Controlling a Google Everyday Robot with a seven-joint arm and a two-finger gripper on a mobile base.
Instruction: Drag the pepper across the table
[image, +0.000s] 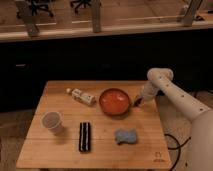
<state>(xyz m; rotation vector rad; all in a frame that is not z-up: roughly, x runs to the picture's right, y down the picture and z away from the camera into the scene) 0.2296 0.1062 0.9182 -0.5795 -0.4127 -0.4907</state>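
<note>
The light-brown wooden table fills the lower half of the camera view, with a small dark logo mark at its near right corner. My gripper hangs from the white arm at the table's right side, low over the top, just right of the round orange-red bowl. A small dark red bit at the gripper's tip may be the pepper; most of it is hidden by the gripper.
A small bottle lies left of the bowl. A paper cup stands at the left. A black flat bar lies near the front middle. A blue sponge lies front right. A dark counter runs behind the table.
</note>
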